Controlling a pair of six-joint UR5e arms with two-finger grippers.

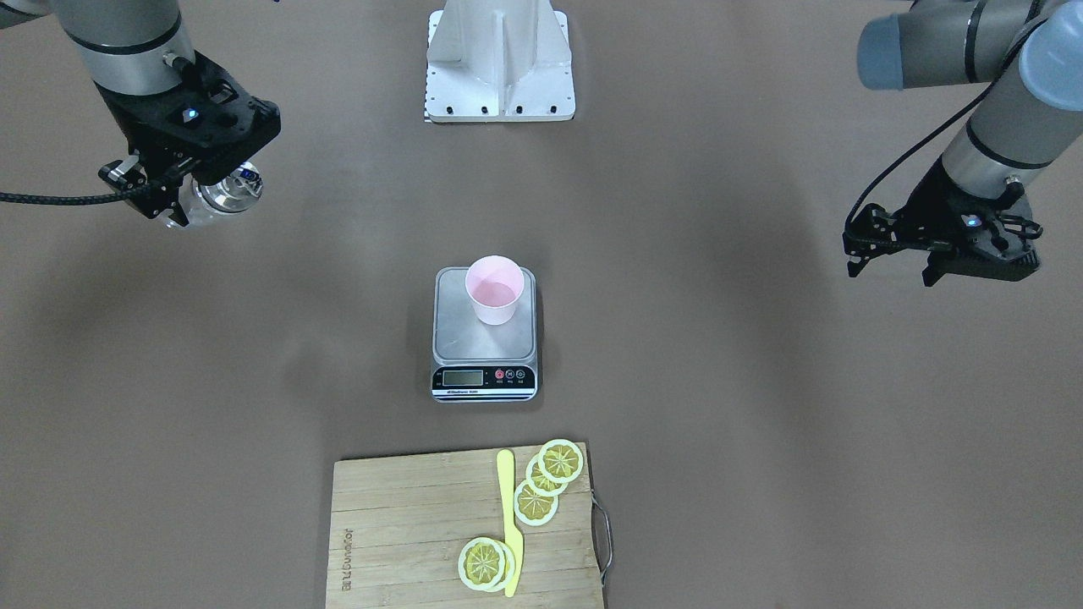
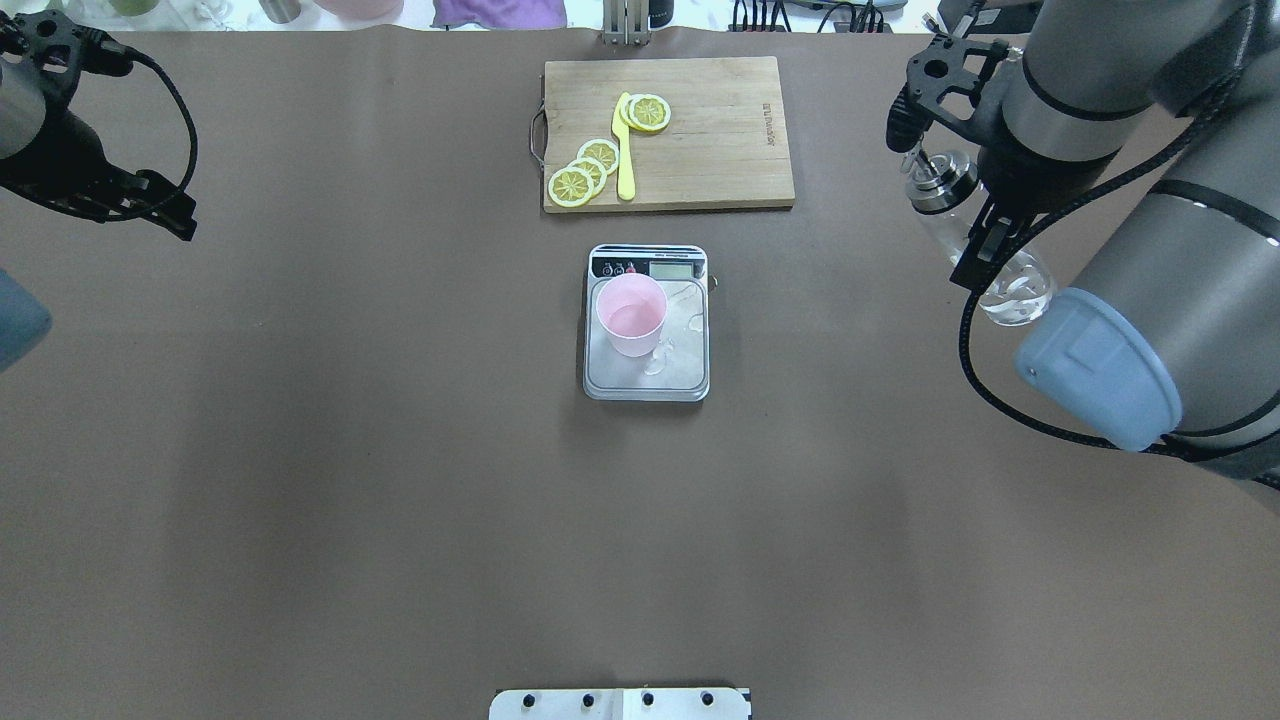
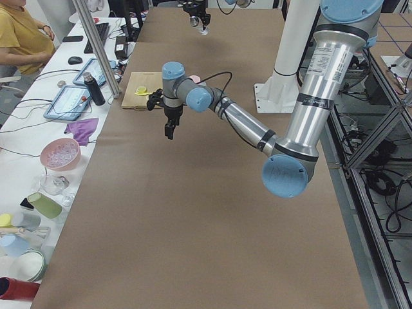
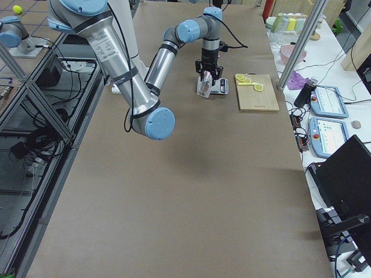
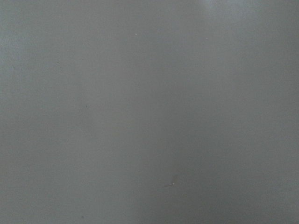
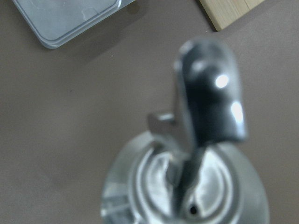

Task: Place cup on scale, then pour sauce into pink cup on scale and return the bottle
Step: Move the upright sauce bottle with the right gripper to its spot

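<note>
The pale pink cup (image 1: 493, 288) stands upright on the steel plate of the scale (image 1: 484, 345) at the table's centre; they also show in the overhead view, cup (image 2: 631, 315) and scale (image 2: 682, 372). My right gripper (image 2: 985, 240) is shut on the clear glass bottle (image 2: 1003, 285) and holds it above the table, far to the scale's side, with its steel cap (image 6: 187, 186) filling the right wrist view. In the front view the bottle (image 1: 227, 190) hangs under that gripper (image 1: 182, 201). My left gripper (image 1: 890, 269) is open and empty, far out on the other side.
A wooden cutting board (image 1: 406, 524) with lemon slices (image 1: 541, 484) and a yellow knife (image 1: 508, 524) lies beyond the scale. The white robot base (image 1: 501, 63) stands at the table's near edge. The left wrist view shows only bare brown table.
</note>
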